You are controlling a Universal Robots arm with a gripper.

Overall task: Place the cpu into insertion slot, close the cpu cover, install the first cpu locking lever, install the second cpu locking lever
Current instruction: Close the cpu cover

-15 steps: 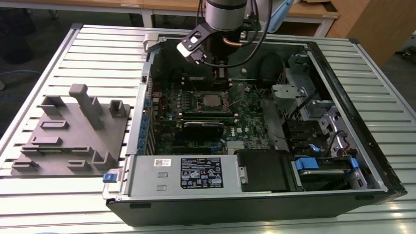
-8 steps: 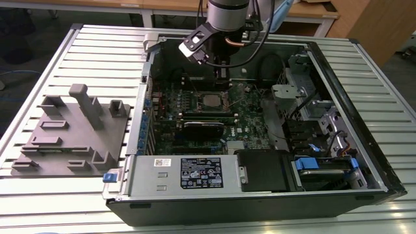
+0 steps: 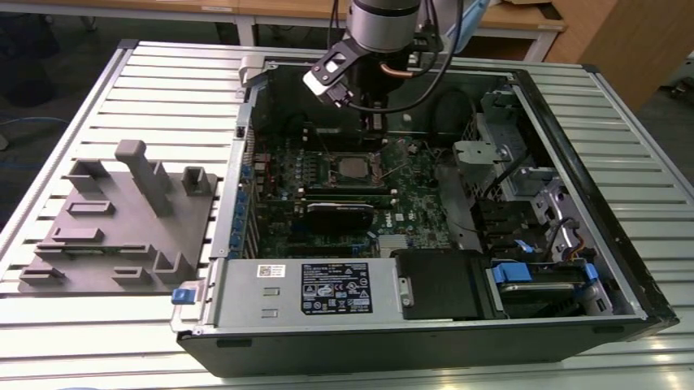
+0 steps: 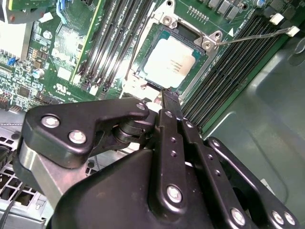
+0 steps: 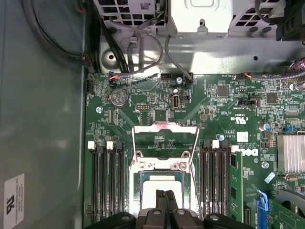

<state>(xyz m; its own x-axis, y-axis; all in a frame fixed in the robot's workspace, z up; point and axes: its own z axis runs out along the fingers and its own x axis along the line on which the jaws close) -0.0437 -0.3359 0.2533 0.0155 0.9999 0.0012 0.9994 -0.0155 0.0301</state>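
The gripper (image 4: 167, 95) hangs low inside the open computer case (image 3: 434, 349), with its two jaws pressed together and nothing visible between them. Their tips stand at the near edge of the cpu (image 4: 171, 59); whether they touch it cannot be told. The cpu lies flat in the insertion slot (image 4: 187, 29), silvery top upward, so the first step seems done. Just beyond it, in the first wrist view, the cpu cover (image 5: 164, 127) appears swung open, and the green motherboard (image 5: 228, 105) shows through its window. A thin metal rod (image 4: 252, 36), probably one of the locking levers, reaches away from a corner of the slot. Long black memory slots (image 4: 114, 43) run on both sides. Farther off, a grey fixture (image 3: 119, 219) rests on the ribbed table (image 3: 174, 89) beside the case.

The danger is in the closeness. If the shut tips press on the chip's edge, it could shift or tilt and harm the pins under it. The raised cover and the loose rod could catch a finger. Closing the cover over a tilted chip would jam it.
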